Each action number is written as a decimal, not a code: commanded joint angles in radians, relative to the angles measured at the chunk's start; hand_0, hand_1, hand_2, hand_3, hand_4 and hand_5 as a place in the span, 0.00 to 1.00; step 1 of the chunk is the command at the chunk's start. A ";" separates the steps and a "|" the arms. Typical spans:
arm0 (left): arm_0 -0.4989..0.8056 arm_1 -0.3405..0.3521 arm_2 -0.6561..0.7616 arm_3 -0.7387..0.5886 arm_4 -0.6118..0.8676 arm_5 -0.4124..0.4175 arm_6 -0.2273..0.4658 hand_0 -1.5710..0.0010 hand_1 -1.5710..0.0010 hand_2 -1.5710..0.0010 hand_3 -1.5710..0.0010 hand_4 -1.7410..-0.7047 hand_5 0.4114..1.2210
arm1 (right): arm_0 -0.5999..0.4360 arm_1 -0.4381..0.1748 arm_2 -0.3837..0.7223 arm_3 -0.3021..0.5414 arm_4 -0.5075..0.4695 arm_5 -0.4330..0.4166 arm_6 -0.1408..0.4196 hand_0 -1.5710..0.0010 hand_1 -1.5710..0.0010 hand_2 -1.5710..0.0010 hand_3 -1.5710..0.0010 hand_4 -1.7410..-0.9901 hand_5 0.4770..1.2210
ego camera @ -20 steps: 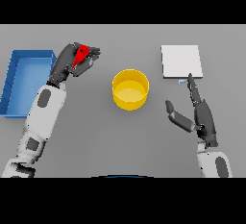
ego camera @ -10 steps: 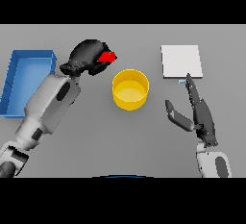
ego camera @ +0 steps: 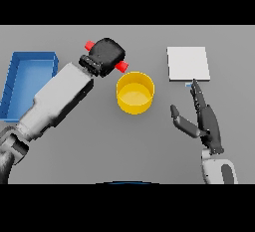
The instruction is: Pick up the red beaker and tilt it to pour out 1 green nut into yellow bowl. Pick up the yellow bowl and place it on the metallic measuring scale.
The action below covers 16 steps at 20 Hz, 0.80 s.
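While the left hand [ego camera: 105,56] is curled tight round the red beaker [ego camera: 121,66], only 2 red bits of that beaker show: one end sticking out at the hand's right side, close to the rim of the yellow bowl [ego camera: 135,93], and another bit at the hand's upper left. The beaker lies tipped on its side, its right end just above and left of the bowl's rim. Whether a nut is inside cannot be told. The bowl sits on the grey table [ego camera: 99,146], between the hands. Right of it and further back lies the flat pale scale [ego camera: 188,63], apart from the bowl. The right hand [ego camera: 201,120] hovers below the scale, fingers straight, thumb spread, holding nothing. A blue tray [ego camera: 15,71] lies at the far left.
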 commanded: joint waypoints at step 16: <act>-0.207 -0.008 -0.333 0.125 -0.313 -0.003 -0.227 0.00 0.00 0.00 0.01 0.00 1.00 | -0.019 0.010 -0.006 0.016 0.026 -0.037 -0.023 1.00 1.00 1.00 1.00 0.81 0.12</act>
